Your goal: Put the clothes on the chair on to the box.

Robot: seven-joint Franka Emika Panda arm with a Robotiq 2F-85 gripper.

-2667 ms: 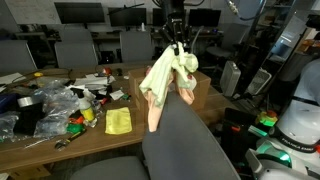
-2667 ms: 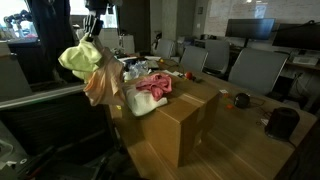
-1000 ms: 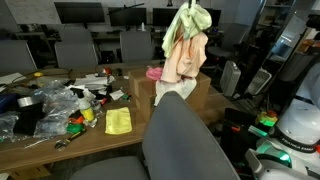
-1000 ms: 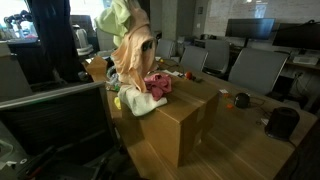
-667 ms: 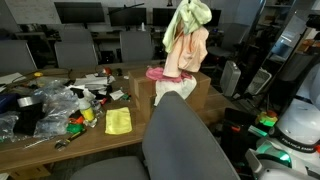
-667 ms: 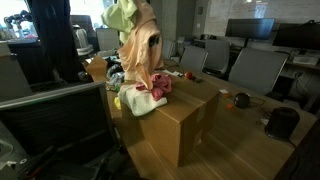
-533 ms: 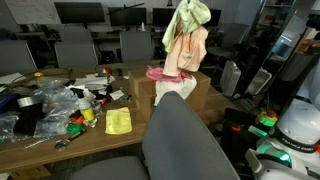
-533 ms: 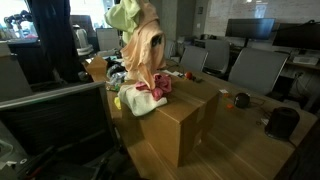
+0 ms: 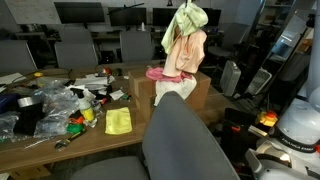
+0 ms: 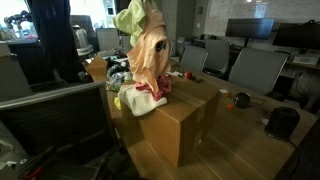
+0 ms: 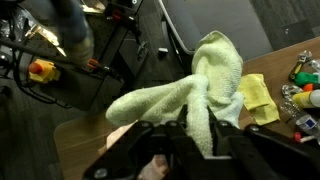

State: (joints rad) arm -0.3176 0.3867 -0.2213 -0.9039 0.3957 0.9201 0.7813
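Pinching a pale green terry cloth (image 11: 215, 70) between the pressed-together jaws of the black Robotiq gripper (image 11: 197, 135), with a long peach-coloured soft garment (image 9: 185, 52) dangling beneath. Cannot tell whether the peach piece is caught in the jaws too or only tangled with the green one.

Directly below the tool: a brown cardboard box (image 10: 185, 115), already carrying a crumpled pink garment (image 10: 155, 87) and a white cloth (image 10: 140, 101) near its edge. Lower hem of the hanging bundle touching that pile or just above it, hard to say which. Lower still and off to one side of the tool: a grey padded office chair (image 9: 185, 140), with no clothes visible on its back.

Probably close to the release.

Risks from here:
- Opening too high, with the bundle swinging, and landing half over the box's edge, then sliding off towards the chair.
- Losing the peach garment early, if merely draped and not gripped.
- Snagging terry loops on a fingertip and lifting the green cloth away again.
- Sweeping sideways while low and dragging the pink and white pieces off the box.
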